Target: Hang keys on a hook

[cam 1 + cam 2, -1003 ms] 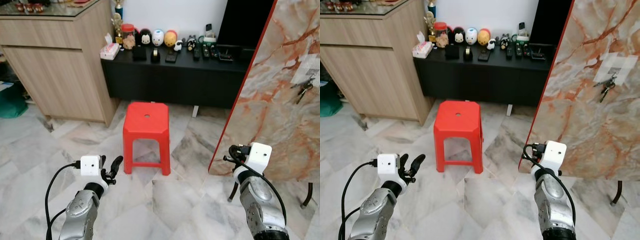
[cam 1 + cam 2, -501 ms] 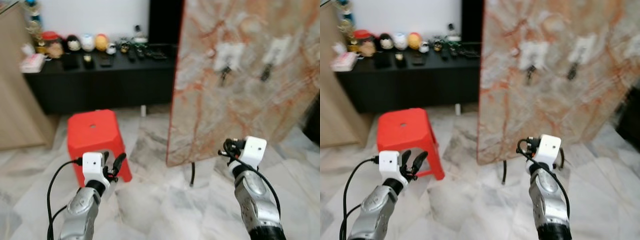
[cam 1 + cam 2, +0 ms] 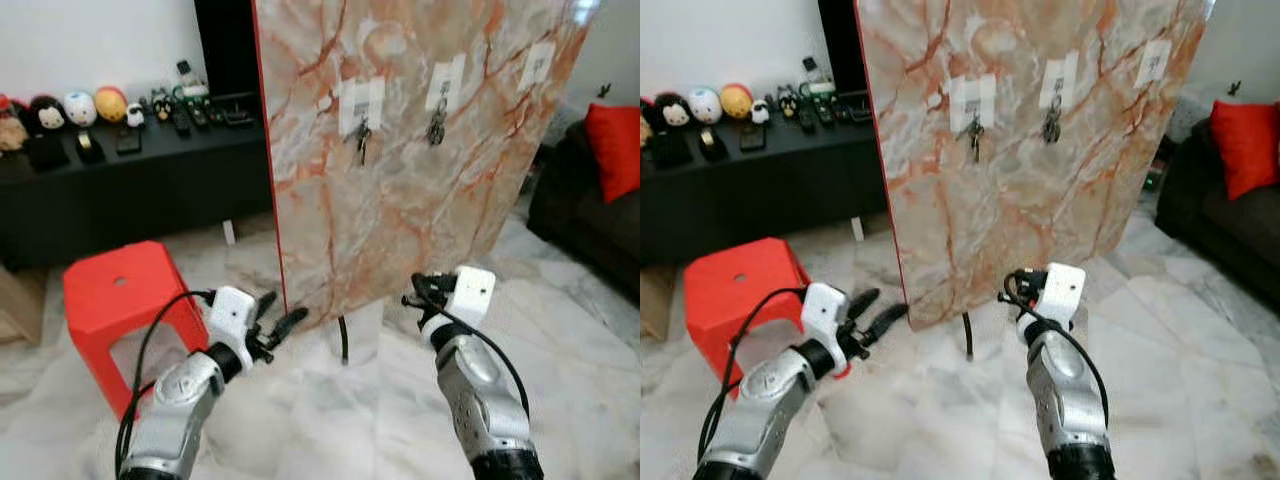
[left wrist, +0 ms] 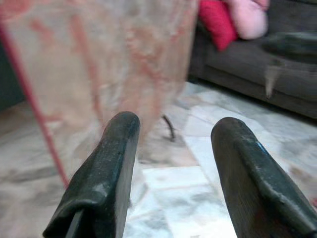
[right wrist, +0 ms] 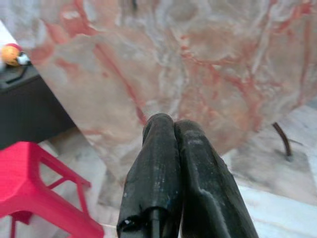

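Note:
A tall marble-patterned board (image 3: 410,170) stands in front of me with three white hook plates. One bunch of keys (image 3: 362,140) hangs from the left plate and a second bunch of keys (image 3: 437,124) from the middle plate. The right plate (image 3: 537,64) carries nothing that I can make out. My left gripper (image 3: 280,321) is open and empty, low in front of the board's red left edge. My right gripper (image 3: 413,296) is shut, with nothing visible between its fingers (image 5: 171,163), held low before the board's lower middle.
A red plastic stool (image 3: 115,290) stands on the marble floor to my left. Behind it runs a black console (image 3: 120,170) with toys and remotes. A dark sofa with a red cushion (image 3: 612,145) is at the right. The board's thin black leg (image 3: 343,340) reaches the floor between my arms.
The camera has swung right, so the board now faces me and the stool has slid to the left. Both arms stay raised, the left gripper open and the right one shut.

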You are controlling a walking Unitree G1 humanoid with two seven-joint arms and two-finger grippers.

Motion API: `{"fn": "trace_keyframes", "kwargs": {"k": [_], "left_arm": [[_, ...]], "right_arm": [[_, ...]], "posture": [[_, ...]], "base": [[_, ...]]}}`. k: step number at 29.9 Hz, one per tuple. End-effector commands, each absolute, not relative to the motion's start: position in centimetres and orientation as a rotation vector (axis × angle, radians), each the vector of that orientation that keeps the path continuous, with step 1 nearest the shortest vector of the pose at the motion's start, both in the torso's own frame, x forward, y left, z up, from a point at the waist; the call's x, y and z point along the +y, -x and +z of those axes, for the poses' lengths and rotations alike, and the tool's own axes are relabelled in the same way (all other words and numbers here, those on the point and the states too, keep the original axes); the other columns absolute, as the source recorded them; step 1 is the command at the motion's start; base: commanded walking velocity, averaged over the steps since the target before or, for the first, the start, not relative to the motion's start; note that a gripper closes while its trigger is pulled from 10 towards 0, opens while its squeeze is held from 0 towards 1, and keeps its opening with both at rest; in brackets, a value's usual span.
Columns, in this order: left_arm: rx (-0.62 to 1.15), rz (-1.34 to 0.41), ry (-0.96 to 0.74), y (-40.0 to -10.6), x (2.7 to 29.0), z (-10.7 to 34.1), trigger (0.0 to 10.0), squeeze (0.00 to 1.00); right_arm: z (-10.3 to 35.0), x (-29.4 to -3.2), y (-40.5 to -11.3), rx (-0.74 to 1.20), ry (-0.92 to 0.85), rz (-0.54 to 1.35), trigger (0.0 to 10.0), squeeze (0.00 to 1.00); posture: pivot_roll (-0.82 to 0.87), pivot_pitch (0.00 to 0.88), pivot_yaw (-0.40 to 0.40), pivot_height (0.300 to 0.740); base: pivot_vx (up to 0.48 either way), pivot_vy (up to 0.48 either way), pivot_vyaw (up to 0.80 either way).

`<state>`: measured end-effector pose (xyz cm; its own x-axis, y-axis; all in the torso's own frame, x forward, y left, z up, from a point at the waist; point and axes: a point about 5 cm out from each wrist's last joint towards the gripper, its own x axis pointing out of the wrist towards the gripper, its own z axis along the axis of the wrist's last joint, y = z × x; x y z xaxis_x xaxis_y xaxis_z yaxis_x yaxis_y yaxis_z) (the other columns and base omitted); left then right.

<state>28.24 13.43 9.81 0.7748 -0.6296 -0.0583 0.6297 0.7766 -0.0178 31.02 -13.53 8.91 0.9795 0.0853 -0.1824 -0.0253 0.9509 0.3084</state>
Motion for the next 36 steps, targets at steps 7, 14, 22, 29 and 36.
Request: {"fn": "trace_keyframes", "kwargs": {"k": [7, 14, 22, 29, 36], "left_arm": [[0.131, -0.933, -0.041, -27.8, 11.3, 10.5, 10.0, 0.00], [0.123, -0.954, -0.034, -28.2, 9.9, 10.9, 10.0, 0.00], [0.122, -0.964, 0.028, -28.4, 8.4, 11.0, 10.0, 0.00], [0.124, -0.963, 0.058, -28.6, 8.1, 10.9, 10.0, 0.00], [0.123, -0.979, 0.099, -28.9, 8.0, 11.2, 10.0, 0.00]], "right_arm": [[10.7, -11.2, -31.5, 0.180, -0.342, 0.178, 10.0, 0.00], [10.9, -8.8, -31.1, 0.210, -0.426, 0.291, 10.0, 0.00], [10.8, -8.0, -30.9, 0.226, -0.526, 0.255, 10.0, 0.00], [11.3, -8.2, -30.9, 0.215, -0.653, 0.225, 10.0, 0.00], [11.2, -8.1, -30.9, 0.224, -0.720, 0.219, 10.0, 0.00]], "posture": [[0.03, 0.000, -0.023, 0.715], [0.03, 0.000, -0.019, 0.715], [0.03, 0.000, -0.009, 0.715], [0.03, 0.000, -0.002, 0.715], [0.03, 0.000, 0.003, 0.715]], "base": [[0.000, 0.000, 0.00], [0.000, 0.000, 0.00], [0.000, 0.000, 0.00], [0.000, 0.000, 0.00], [0.000, 0.000, 0.00]]}}
